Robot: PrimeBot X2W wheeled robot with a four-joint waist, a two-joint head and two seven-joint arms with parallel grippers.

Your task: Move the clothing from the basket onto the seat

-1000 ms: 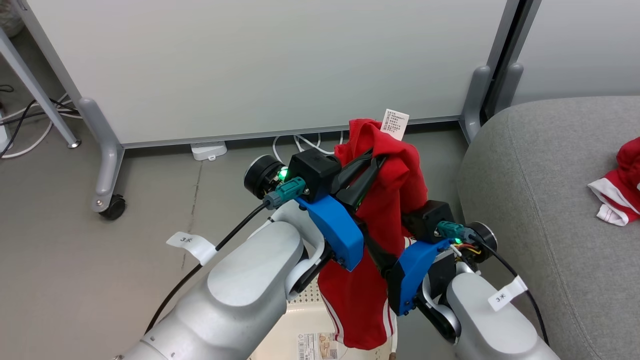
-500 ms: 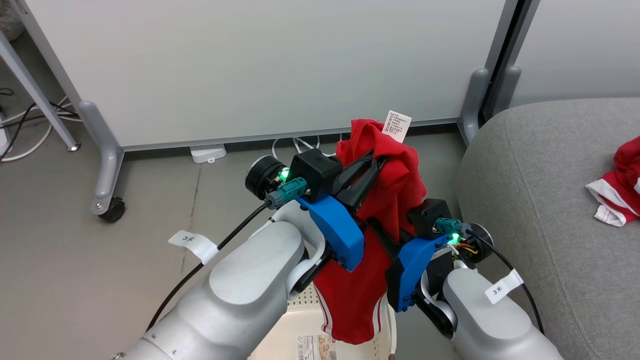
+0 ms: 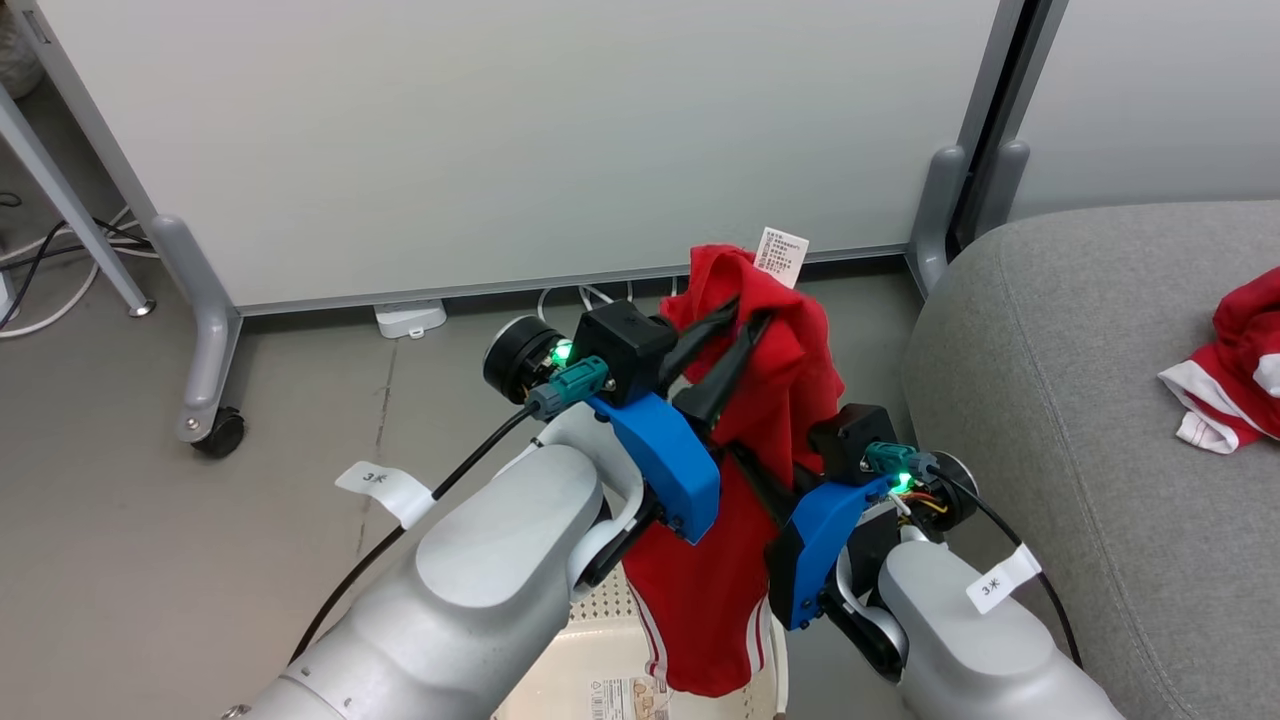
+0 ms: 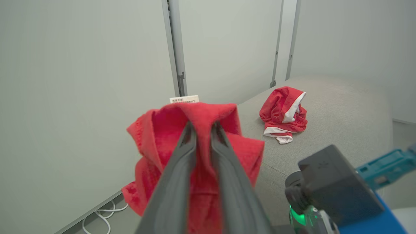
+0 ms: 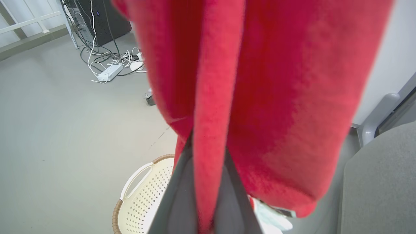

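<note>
Above the basket, just beside the seat, we hold one red garment in both grippers. Our left gripper pinches a fold at its top, fingers starting to open with cloth still between them; our right gripper is closed on a fold lower down. The cloth hangs with its striped hem over the basket and a white care label standing up at the top. The other garment lies crumpled on the seat, well apart from the near corner, so we judge that half done. What shows of the basket holds no more clothing, though our arms hide much of it. This piece is out of the basket but not yet over the seat; left to do, we think, is to carry it across, lower it onto the cushion and let go.
</note>
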